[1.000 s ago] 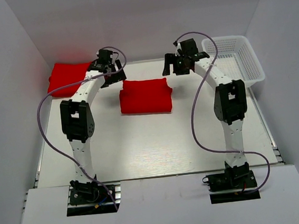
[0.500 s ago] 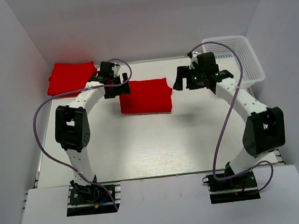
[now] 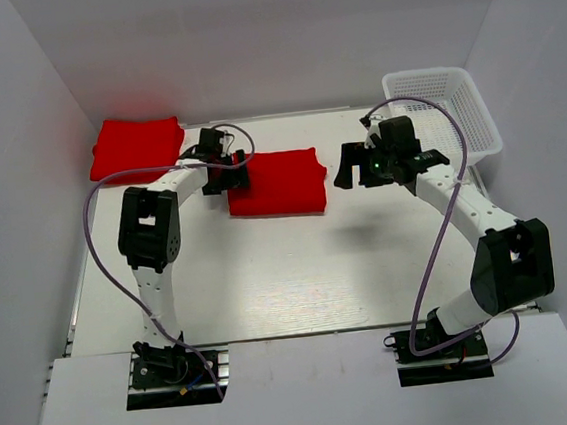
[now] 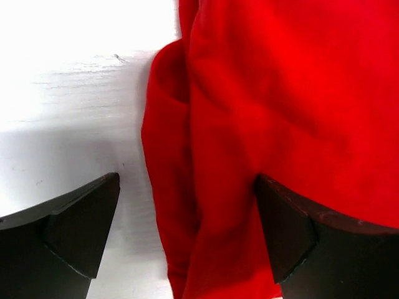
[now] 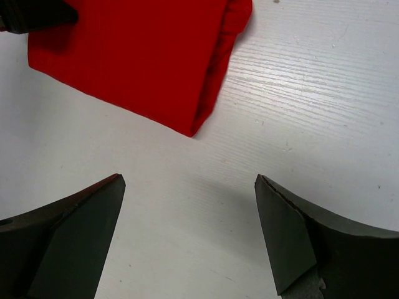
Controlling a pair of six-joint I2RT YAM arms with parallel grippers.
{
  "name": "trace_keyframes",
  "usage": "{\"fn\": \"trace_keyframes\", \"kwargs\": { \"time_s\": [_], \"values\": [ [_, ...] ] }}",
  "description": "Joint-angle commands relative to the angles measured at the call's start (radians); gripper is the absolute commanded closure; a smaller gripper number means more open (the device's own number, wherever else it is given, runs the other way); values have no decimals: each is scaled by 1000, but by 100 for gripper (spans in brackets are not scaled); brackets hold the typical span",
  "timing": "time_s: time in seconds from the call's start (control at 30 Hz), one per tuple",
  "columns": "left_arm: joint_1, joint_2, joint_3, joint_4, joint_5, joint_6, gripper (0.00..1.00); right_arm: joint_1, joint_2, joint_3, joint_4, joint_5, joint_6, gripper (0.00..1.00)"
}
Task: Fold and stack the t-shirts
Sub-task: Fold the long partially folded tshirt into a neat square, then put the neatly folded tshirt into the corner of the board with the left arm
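Toward the desk's (image 3: 269, 274) far edge, your left claw (image 3: 227, 173) straddles the folded shirt's (image 3: 276, 182) left edge, wide, gripping nothing; right claw (image 3: 353, 169) hangs open, empty, alongside, probably to lift it onto the far-left corner shirt (image 3: 135, 146).

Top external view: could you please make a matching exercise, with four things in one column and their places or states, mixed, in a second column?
Things:
1. left gripper
2. right gripper
3. basket
4. t-shirt away from both grippers

Places or states:
A. far right corner of the table
B. far left corner of the table
C. open, over bare table right of the centre t-shirt
D. open, at the left edge of the centre t-shirt

Pairs: 1-D, 2-C, 3-A, 4-B.
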Motion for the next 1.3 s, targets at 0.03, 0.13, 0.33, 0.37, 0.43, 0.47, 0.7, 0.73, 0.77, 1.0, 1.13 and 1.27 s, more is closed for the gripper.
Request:
{"fn": "trace_keyframes", "kwargs": {
  "time_s": [0.03,0.13,0.33,0.37,0.43,0.47,0.7,0.73,0.77,1.0,1.13,1.27],
  "values": [
    [-4,29,-23,18,20,22,3,4,-38,-14,51,-1,0,9],
    [-13,20,-78,74,83,31,18,-2,-50,-30,60,12,-3,9],
    [-22,1,-128,147,151,50,57,-4,-87,-94,93,35,16,9],
    [-22,1,-128,136,151,50,62,-4,-106,-112,100,36,16,9],
    [-22,1,-100,127,177,59,85,-1,-122,-140,109,40,22,9],
    [-13,-13,-100,127,192,59,100,-4,-149,-149,119,45,22,9],
    [-1,-125,-13,153,182,206,100,-5,-292,-327,169,94,32,9],
    [8,-125,21,128,182,232,100,-7,-326,-339,175,114,31,9],
    [8,-125,93,73,182,288,100,-4,-332,-359,178,121,32,9],
    [19,-80,331,-96,133,462,100,-5,-367,-413,182,184,34,9],
    [45,-42,428,-143,90,504,100,-5,-348,-398,171,192,19,9],
    [76,3,545,-165,-1,540,100,-4,-324,-363,143,207,5,9]
  ]
}}
